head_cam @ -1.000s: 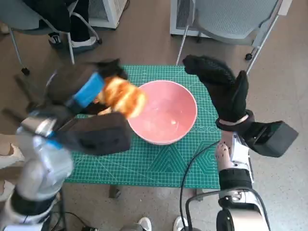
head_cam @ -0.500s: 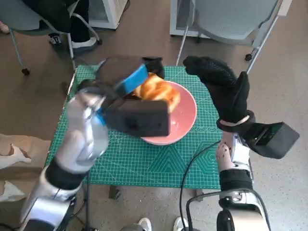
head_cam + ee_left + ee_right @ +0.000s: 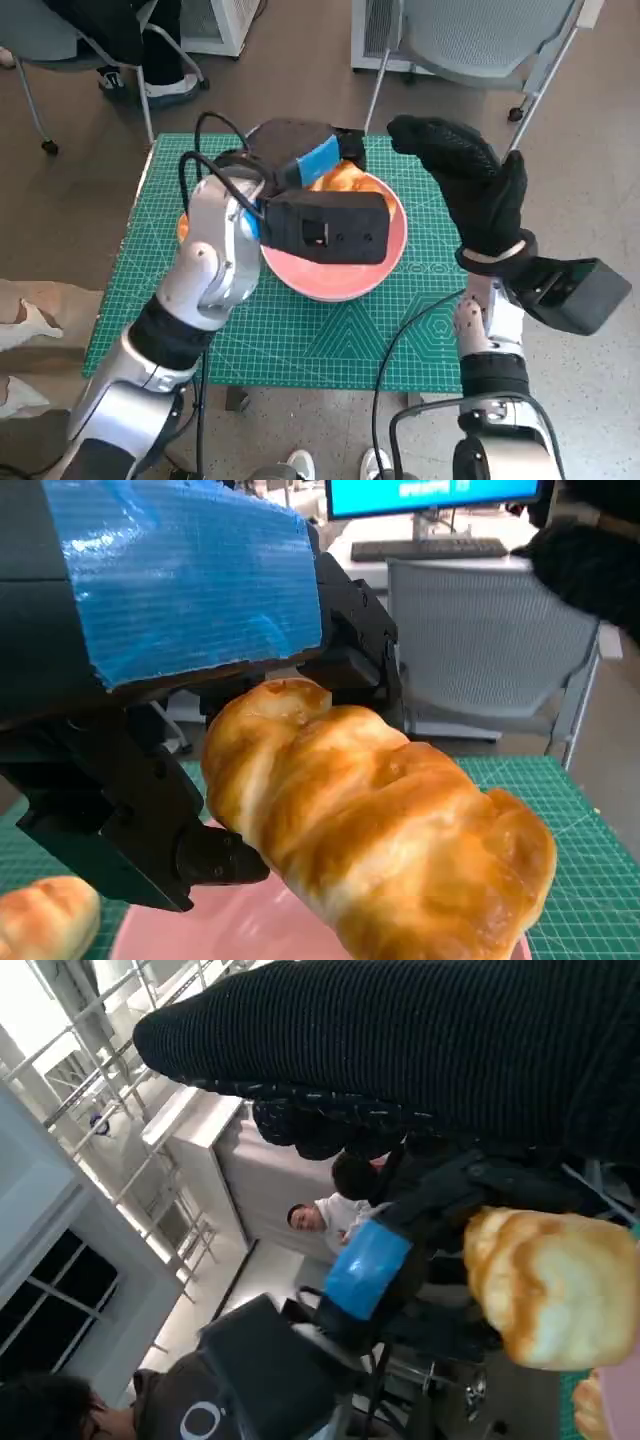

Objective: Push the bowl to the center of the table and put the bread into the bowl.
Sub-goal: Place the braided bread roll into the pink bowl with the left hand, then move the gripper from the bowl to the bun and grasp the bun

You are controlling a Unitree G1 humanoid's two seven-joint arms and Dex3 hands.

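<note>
Head view, lower frame to upper: left hand (image 3: pixel 300 160) grips the bread (image 3: pixel 338 178) over the bowl's (image 3: pixel 385 262) far rim at centre frame. Right hand (image 3: pixel 470 185), at right, is empty, fingers spread. Released here, the loaf may tip off that rim onto the mat (image 3: pixel 330 340).

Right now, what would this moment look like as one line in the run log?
left hand: holds bread over pink bowl | right hand: open, raised beside bowl | second bread: on mat
</note>
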